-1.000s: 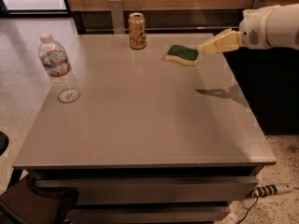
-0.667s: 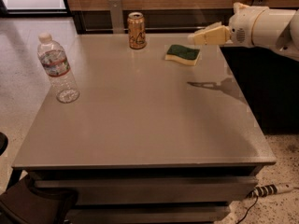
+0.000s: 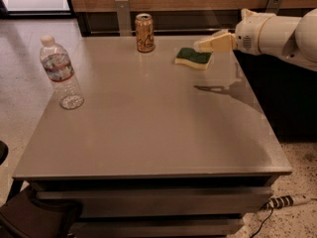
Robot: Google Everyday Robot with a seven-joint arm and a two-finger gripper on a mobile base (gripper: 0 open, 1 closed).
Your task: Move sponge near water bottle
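Note:
The sponge [image 3: 193, 58], dark green on top with a pale yellow layer under it, lies flat on the grey table [image 3: 148, 128] at the far right. The water bottle [image 3: 61, 74], clear with a white cap and a white-and-red label, stands upright near the table's left edge. My gripper [image 3: 204, 44] reaches in from the right on a white arm. Its cream tip hovers high over the table, by the sponge's far right corner in the picture. The sponge and the bottle are far apart.
An orange-gold drink can [image 3: 144, 32] stands at the table's far edge, left of the sponge. A wooden wall panel runs behind the table. A power strip [image 3: 287, 201] lies on the floor at the lower right. A dark object [image 3: 29, 217] sits at the lower left.
My gripper has moved left and a little away from the camera, from right of the sponge to high over the table, by its far right corner in the picture. The sponge, bottle and can have not moved.

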